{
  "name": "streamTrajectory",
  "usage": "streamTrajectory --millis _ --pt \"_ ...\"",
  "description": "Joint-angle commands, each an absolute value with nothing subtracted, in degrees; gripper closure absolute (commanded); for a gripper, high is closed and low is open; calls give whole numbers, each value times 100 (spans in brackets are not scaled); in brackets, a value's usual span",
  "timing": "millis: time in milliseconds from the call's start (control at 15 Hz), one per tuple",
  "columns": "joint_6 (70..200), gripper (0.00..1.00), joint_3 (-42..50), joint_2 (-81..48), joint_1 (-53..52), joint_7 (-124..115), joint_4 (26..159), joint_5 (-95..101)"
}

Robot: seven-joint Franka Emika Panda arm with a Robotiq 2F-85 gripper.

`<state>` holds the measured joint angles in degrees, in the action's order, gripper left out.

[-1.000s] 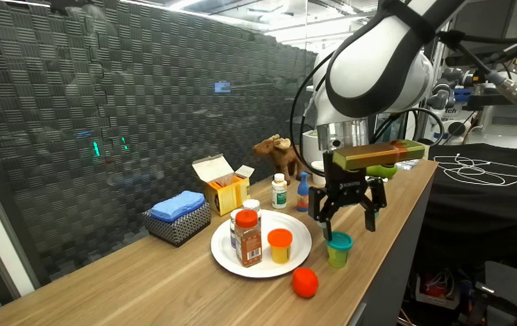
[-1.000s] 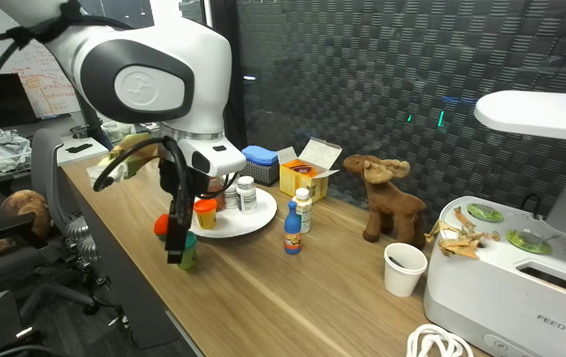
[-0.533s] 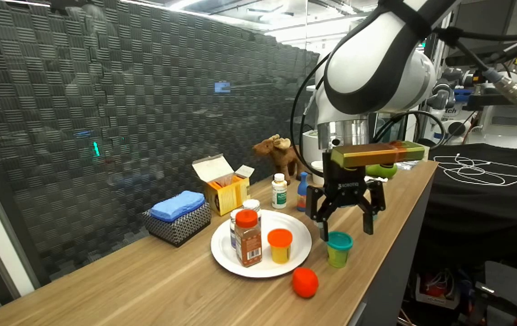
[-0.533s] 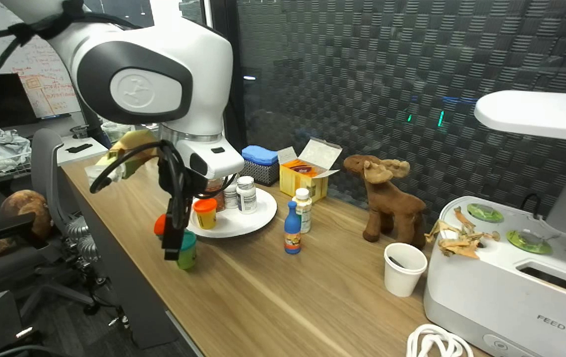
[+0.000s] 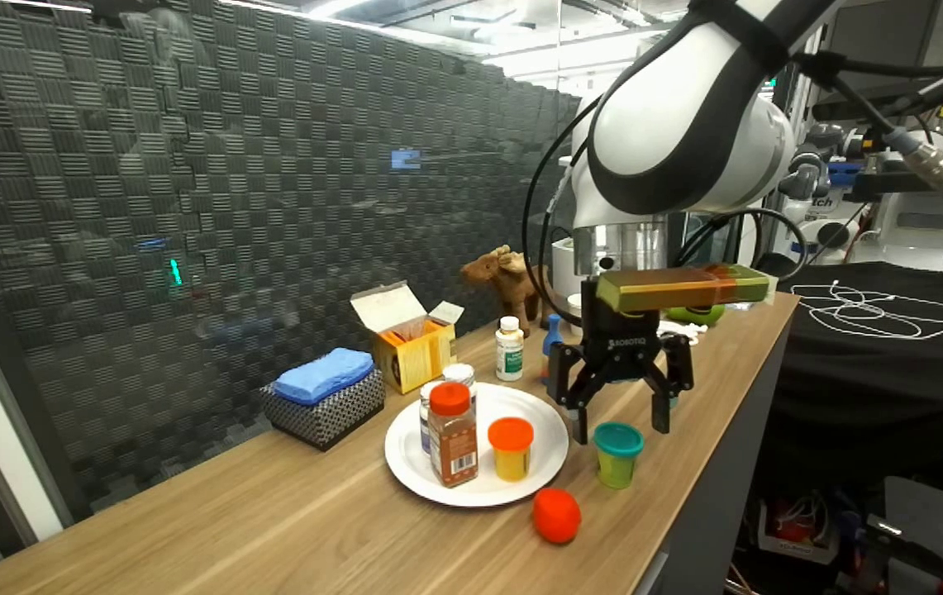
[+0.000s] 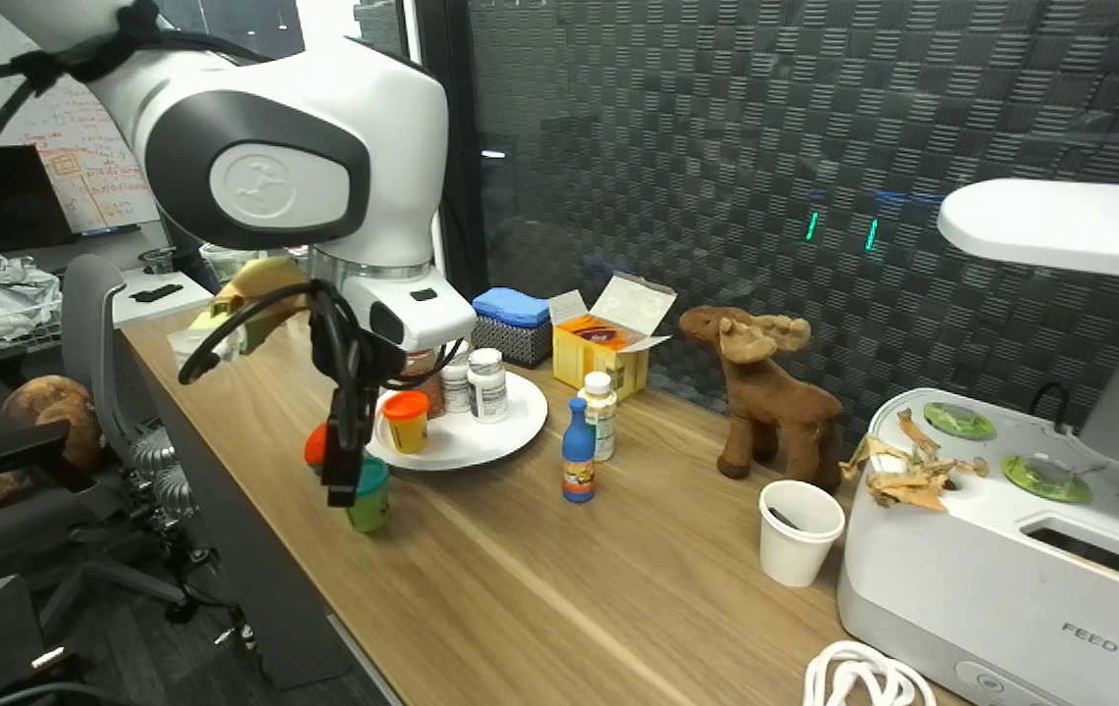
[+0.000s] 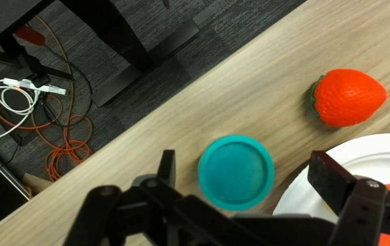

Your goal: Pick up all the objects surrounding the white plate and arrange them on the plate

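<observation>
White plate [image 5: 521,402] under jar [image 5: 454,453], cup [image 5: 511,456], bottles [image 6: 487,390]

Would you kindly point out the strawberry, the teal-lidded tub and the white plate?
Strawberry [image 7: 348,98]: wrist view, middle of its red side.
Teal-lidded tub [image 7: 236,172]: wrist view, centre of the lid.
White plate [image 6: 466,444]: in an exterior view, its bare surface.

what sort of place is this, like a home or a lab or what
Probably a robotics lab or an office, though the pictures don't settle which: there's a large robot arm, a whiteboard with red handwriting, and a grey office chair.
</observation>
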<state>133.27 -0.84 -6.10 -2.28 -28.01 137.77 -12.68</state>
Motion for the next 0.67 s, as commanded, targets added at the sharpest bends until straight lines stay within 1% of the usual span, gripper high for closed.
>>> streamTrajectory --millis 0,133,333,467,600 --pt "13604 6 -138 -620 -285 -2765 13820 -1402" --pt "13699 34 -131 -684 -299 -2829 13830 -1314" --pt "13837 58 -117 -707 -310 -2838 13883 -1264" --pt "13960 71 -111 -678 -308 -2839 13912 -1271" --pt "14102 71 -99 -646 -303 -2868 13919 -1270"
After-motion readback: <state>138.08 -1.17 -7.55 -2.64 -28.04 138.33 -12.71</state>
